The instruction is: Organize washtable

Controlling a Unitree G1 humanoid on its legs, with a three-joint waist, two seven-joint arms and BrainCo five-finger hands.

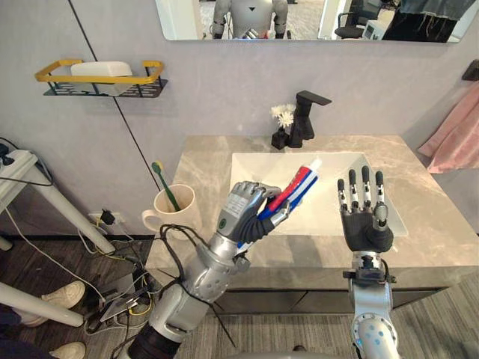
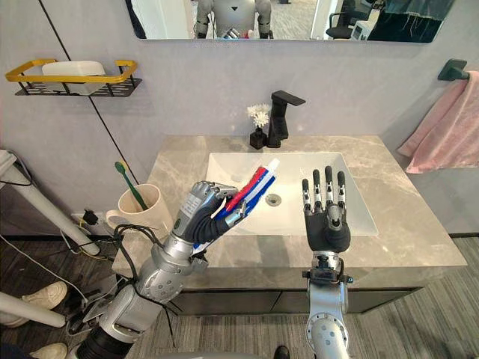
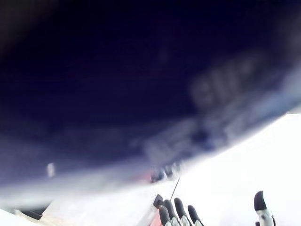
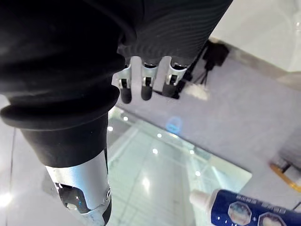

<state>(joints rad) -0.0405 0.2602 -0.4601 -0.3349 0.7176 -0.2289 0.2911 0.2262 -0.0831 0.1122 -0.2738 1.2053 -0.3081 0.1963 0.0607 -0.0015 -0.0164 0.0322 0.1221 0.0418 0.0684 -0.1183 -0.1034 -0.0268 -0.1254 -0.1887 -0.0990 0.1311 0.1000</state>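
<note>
Left eye view: left hand point(image 1: 247, 212) is up over the basin's point(image 1: 337, 168) left rim, fingers curled tight round a tube point(image 1: 298, 185) of toothpaste, cap end pointing up and away toward the faucet point(image 1: 305, 118). Right hand point(image 1: 364, 224) is held up over the right part of the basin, fingers straight and spread, holding nothing. Cup point(image 1: 174, 211) sits at the counter's left end with a green toothbrush point(image 1: 165, 183) leaning in it, and that part I'd call done. The tube is in the air, well apart from the cup, so by my read placing it is what's left. Right eye view: soap point(image 2: 73, 68) lies on the yellow rack point(image 2: 105, 77) on the wall, flowers point(image 2: 259, 114) just beside the faucet, pink towel point(image 2: 438, 142) hanging at right, a person's shoes point(image 2: 34, 295) on the floor at left. Left wrist view: mostly blur; dark fingertips point(image 3: 181, 209) along one edge, grip not readable here. Right wrist view: fingers point(image 4: 146, 70) straight, nothing between them; the tube's capped end shows past them. In the way — the toothbrush takes up part of the cup's mouth, and the cup stands near the counter's edge, so a clumsy drop could tip it.
</note>
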